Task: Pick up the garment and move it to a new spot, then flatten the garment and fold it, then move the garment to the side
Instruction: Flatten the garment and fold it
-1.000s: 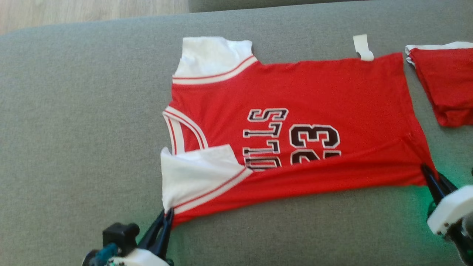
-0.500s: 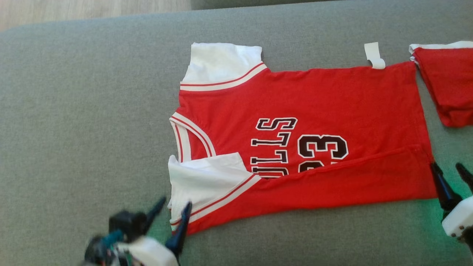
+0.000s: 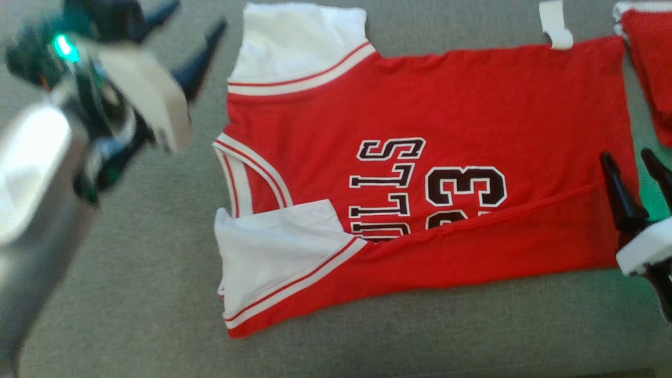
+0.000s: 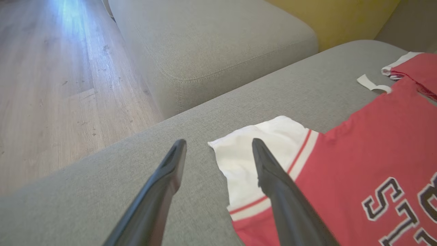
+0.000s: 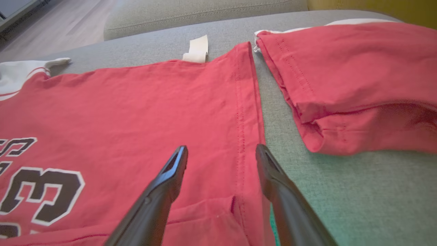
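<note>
Red jersey cloth covers the middle of the grey sofa seat [image 3: 131, 273]. The garment [image 3: 446, 100] lies flat with its lettering face up, neck toward the robot's left and hem toward its right. Its near long edge is turned over toward the middle as a flap [image 3: 499, 247]. The flap brings the near white sleeve [image 3: 273, 247] with it and hides the lower part of the letters and number. This reads as the first lengthwise fold, laid to narrow the body. The far white sleeve [image 3: 299, 37] sticks out unfolded, and a white label [image 3: 556, 26] pokes from the far edge.

The left gripper [image 4: 218, 142] is spread wide and holds nothing. It hangs above the seat with one finger over the far sleeve's corner and the other over bare upholstery, a stance that suits taking that sleeve for the matching fold from the far side. The right gripper [image 5: 221, 148], likewise spread and empty, straddles the hem stitching [image 5: 244, 102] just past the flap's end, placed to take the hem end of the same edge. Working both ends together would keep the fold line straight.

A second red garment [image 5: 341, 85], already folded, sits just beside the hem but apart from it. The right gripper has little room there and could snag it.
</note>
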Available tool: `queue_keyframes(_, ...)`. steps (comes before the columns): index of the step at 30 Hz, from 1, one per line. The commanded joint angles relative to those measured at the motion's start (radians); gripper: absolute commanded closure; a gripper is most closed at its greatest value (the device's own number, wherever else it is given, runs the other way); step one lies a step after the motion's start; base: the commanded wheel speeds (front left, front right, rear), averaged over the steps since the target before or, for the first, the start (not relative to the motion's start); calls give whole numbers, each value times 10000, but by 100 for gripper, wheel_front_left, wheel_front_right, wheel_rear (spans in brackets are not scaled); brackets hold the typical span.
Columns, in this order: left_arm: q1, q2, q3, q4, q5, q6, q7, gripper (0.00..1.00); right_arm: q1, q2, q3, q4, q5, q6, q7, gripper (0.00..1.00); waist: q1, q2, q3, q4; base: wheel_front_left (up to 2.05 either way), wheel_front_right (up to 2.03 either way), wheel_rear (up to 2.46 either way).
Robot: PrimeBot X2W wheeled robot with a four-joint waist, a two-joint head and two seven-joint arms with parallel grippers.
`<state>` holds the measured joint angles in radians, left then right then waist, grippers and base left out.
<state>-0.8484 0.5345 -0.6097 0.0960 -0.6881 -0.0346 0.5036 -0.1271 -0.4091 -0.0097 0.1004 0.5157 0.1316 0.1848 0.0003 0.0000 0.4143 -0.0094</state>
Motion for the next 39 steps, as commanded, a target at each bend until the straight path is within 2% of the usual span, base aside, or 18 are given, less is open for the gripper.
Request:
queue_keyframes(1,-600,274,457,44,-50,-111,260,0,-105,-167,112,-361,-79,-9,4,0,-3,0,580,-332,0,0,0)
queue_keyframes(4,-1835,-9,360,1206,-172,-392,855,0,-317,-107,159,-466,-138,-9,-12,0,-3,0,931,-546,0,0,0)
queue_keyframes(9,-3134,-303,174,2961,-103,-637,1148,0,-464,41,233,-534,-211,-9,-53,0,-3,0,1332,-874,0,0,0)
queue_keyframes(18,-4033,-509,-119,5195,-94,-849,988,0,-514,215,225,-489,-236,-9,-233,0,-3,0,1696,-1182,0,0,0)
queue_keyframes(22,-4162,-603,-323,5561,-223,-913,884,0,-548,185,130,-423,-255,-9,-303,0,-3,0,1773,-1160,0,0,0)
queue_keyframes(30,-4593,-633,-667,5541,-112,-950,9,0,-639,185,54,-426,-365,-9,-256,0,-3,0,1823,-994,0,0,0)
queue_keyframes(39,-4642,-677,-1420,5297,-391,-958,107,0,-707,181,46,-522,-399,-9,-144,0,-3,0,1856,-928,0,0,0)
